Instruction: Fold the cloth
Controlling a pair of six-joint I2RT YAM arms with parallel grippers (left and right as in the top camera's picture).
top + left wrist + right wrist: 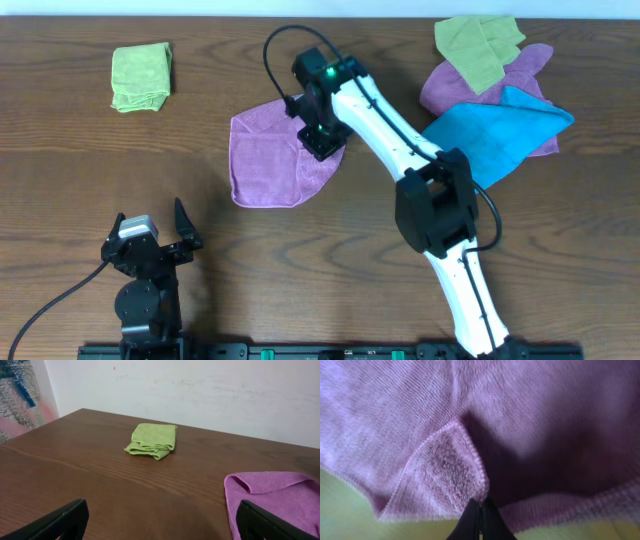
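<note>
We're at the grasp step: right pincer (321, 142) clenched on the right edge of the cloth (262, 160), mid-frame on the table (60, 190). Left pincer (150, 222) released, lower left. Next, we reckon: lift that edge and let it go farther right.

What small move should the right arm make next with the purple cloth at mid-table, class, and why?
Probably lift the pinched edge slightly off the table: the right gripper is shut on the cloth's right edge, and the rest lies creased and partly folded.
</note>
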